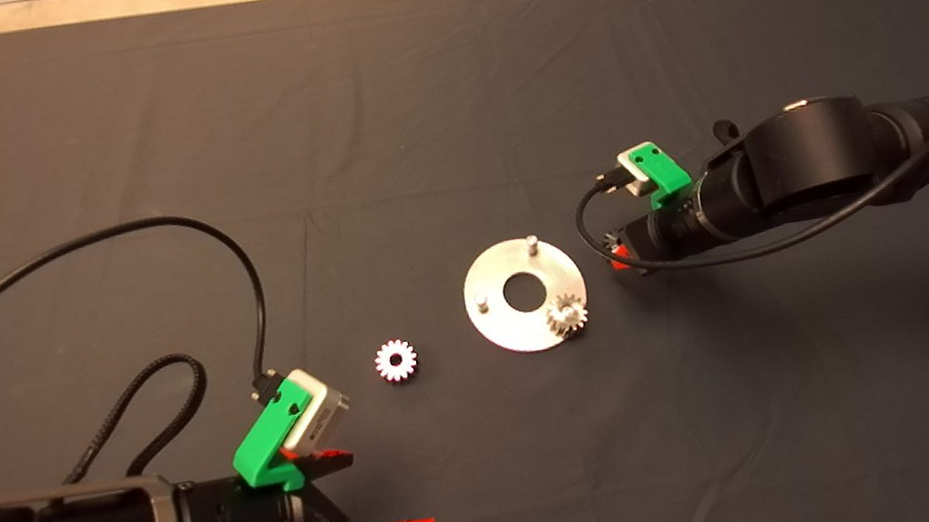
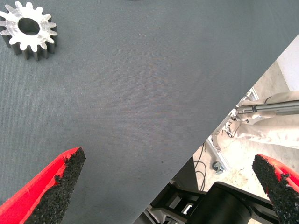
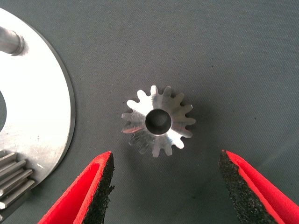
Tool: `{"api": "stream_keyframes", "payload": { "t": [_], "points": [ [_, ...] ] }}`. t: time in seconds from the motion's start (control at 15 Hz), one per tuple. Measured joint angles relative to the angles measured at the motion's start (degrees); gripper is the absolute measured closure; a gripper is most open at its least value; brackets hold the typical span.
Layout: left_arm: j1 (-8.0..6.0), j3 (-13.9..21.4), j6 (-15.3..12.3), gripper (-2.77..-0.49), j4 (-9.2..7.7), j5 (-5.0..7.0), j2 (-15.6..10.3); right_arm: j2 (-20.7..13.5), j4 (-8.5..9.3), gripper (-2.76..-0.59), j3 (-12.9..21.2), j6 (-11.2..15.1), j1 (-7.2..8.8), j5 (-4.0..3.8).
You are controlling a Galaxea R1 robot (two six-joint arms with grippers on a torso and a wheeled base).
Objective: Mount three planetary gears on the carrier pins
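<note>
Right gripper sits just right of the disc at frame centre, fingers partly open, gripping nothing; a loose gear lies flat on the mat between and just beyond the fingertips. One gear sits on the disc's lower-right pin; two pins stand bare. Another gear lies left of the disc. Left gripper, lower left, gapes wide, empty.

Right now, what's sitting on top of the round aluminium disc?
On the disc, one gear sits near its rim; whatever is under it is covered. Two bare pins stand free. The other gears lie on the mat, off the disc.
</note>
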Motion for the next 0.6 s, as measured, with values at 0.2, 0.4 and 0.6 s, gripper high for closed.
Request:
{"api": "stream_keyframes", "payload": {
  "t": [0.2, 0.4, 0.6],
  "points": [
    [0.0, 0.0, 0.0, -2.62, 0.0, -0.01, 0.0, 0.5, 0.0, -1.54, -0.6, 0.0, 0.0, 0.07],
    [0.0, 0.0, 0.0, -2.62, 0.0, -0.01, -0.1, 0.8, 0.0, -1.52, -1.0, 0.0, -0.02, 0.07],
    [0.0, 0.0, 0.0, -2.62, 0.01, 0.0, -0.1, 0.8, -0.05, -1.52, -1.5, 0.0, -1.28, 0.96]
  ]
}}
